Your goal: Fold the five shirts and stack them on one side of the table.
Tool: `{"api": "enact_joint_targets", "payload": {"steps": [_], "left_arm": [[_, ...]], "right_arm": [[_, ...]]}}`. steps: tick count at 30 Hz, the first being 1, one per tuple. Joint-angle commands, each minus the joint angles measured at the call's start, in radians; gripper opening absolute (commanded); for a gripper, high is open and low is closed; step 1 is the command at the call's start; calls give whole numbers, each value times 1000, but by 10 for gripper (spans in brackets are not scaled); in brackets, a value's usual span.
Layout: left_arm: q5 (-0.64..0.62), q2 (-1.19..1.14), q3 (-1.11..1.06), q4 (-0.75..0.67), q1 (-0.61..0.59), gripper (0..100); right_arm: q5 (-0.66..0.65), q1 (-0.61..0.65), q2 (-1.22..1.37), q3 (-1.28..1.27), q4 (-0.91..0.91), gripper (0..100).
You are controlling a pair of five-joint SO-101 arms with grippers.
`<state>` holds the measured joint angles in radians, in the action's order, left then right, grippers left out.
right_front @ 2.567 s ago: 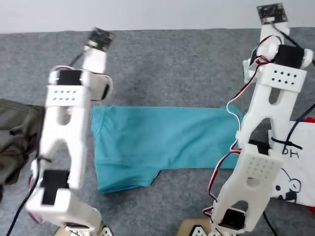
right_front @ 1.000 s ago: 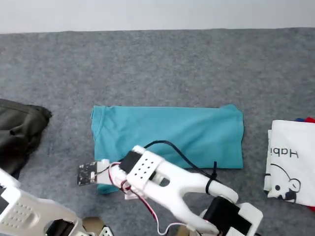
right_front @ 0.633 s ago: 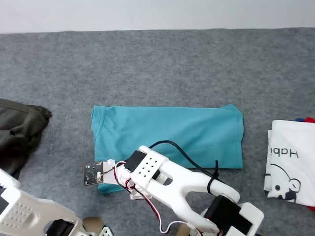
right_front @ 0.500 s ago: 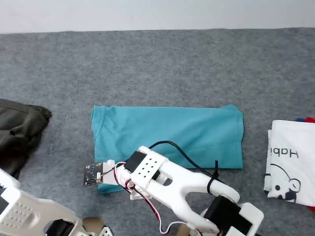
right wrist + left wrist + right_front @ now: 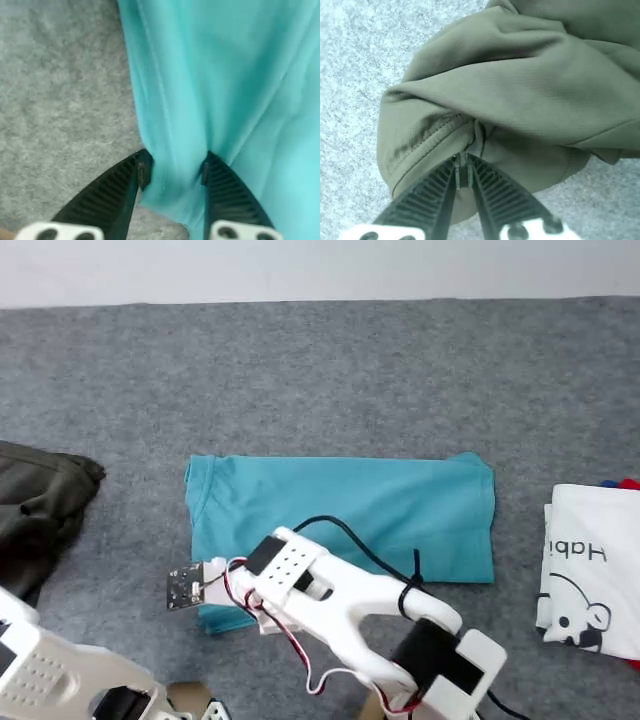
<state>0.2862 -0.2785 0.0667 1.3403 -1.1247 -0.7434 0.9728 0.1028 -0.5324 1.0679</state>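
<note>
R arm (image 5: pixel 330 590) down at teal shirt (image 5: pixel 340 510), was upright | R jaws spread astride its edge, fold grab pending | L jaws shut, empty, above olive shirt (image 5: pixel 530 85), bench (image 5: pixel 320 370) L edge

The table (image 5: pixel 330 370) is covered from edge to edge in a grey, felt-like cloth with a speckled nap, evenly lit. Beyond its far edge runs a plain pale band (image 5: pixel 300 270), either wall or bare surface.

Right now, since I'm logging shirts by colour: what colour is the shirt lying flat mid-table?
Plain teal shirt; shows best in the high view.
</note>
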Motion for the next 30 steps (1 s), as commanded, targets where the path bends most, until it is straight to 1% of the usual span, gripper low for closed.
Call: {"api": "enact_joint_targets", "payload": {"steps": [1,3,10,15,21,26,30], "left_arm": [[11,14,44,0,-6,9],[11,14,44,0,-6,9],[11,14,44,3,-6,9],[11,14,44,6,-8,9],[11,14,44,6,-6,9],[11,14,44,5,-2,9],[11,14,44,3,-2,9]], "right_arm": [[-37,-19,39,44,4,117],[-52,-19,56,49,4,89],[-46,-24,68,80,12,13],[-46,-30,42,80,13,11],[-46,-85,-24,120,35,11],[-44,-166,18,229,65,11],[-38,-208,82,359,108,11]]}}
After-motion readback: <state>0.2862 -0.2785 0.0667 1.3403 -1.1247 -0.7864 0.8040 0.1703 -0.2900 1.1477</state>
